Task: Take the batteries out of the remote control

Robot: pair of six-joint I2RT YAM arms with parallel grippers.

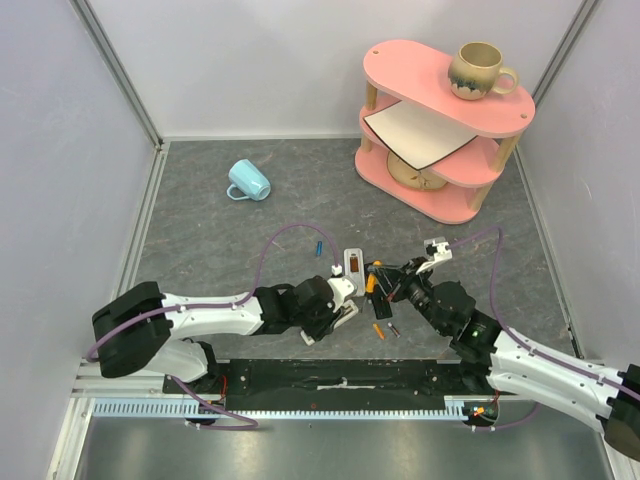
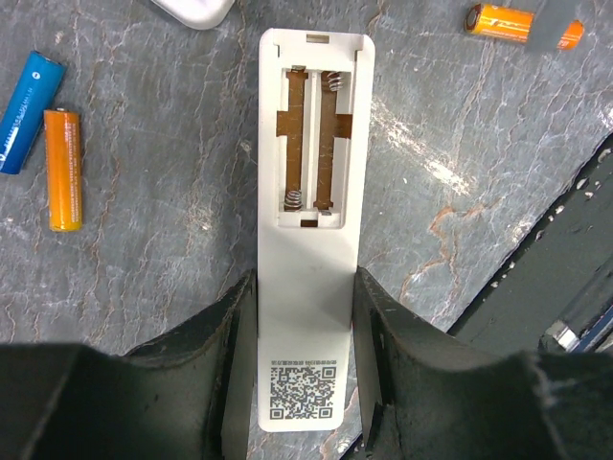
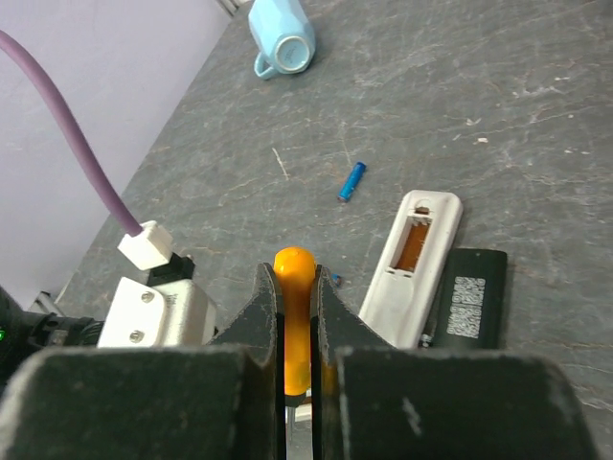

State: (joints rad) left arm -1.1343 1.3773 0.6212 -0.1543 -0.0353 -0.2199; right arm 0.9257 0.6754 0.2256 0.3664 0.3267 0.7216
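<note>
On my overhead feed the grey table [image 1: 220, 220] carries a pink three-tier shelf [image 1: 410, 62] at the far right with a tan mug [image 1: 478, 70] on its top tier. A light blue mug [image 1: 248, 181] lies on its side toward the far left. Both arms reach into the middle, near the front edge. My left gripper [image 2: 305, 297] is closed narrow on a white remote control [image 2: 308, 259], one finger against each long side, back face up and cover off. Its battery bay [image 2: 311, 144] shows only bare springs and contacts, so I judge this one unloaded. A second white remote [image 3: 414, 259] lies open close by, just beside a black slab with a code label [image 3: 472, 299]; I cannot tell whether its bay holds anything. My right gripper [image 3: 296, 280] is clamped on an orange-handled screwdriver [image 3: 293, 335], its tip hidden. The batteries lie loose on the table. A blue battery [image 2: 29, 110] and an orange battery [image 2: 62, 171] sit side by side just beside the held remote, with another orange battery [image 2: 512, 21] on its other side. A further blue battery [image 3: 352, 180] lies farther off toward the light blue mug. What looks left to me is checking that second remote.
</note>
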